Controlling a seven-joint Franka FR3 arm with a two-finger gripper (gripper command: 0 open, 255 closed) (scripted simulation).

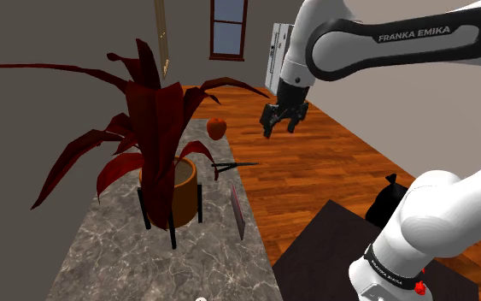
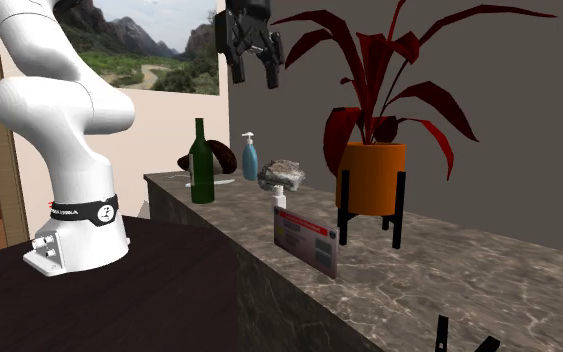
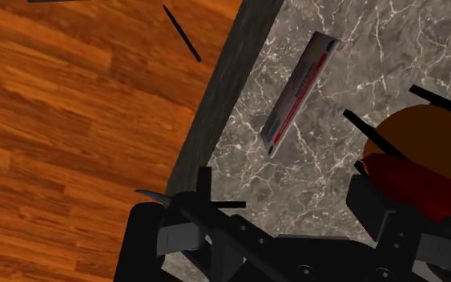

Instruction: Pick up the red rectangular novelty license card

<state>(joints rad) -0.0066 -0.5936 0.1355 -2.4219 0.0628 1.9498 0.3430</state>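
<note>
**Hovering wide open above the counter's edge**

Your license card (image 1: 237, 212), red-banded, stands on edge on the marble counter (image 1: 119, 248), at four o'clock of the orange pot (image 1: 183, 181) in the shoulder view. Beyond, at one o'clock of it, your gripper (image 1: 280, 128) hangs high, fingers spread.

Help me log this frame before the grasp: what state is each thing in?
license card, standing on its long edge on the counter, not held
gripper, open, empty, raised in the air
potted plant, upright
green bottle, upright
blue pump bottle, upright
</note>
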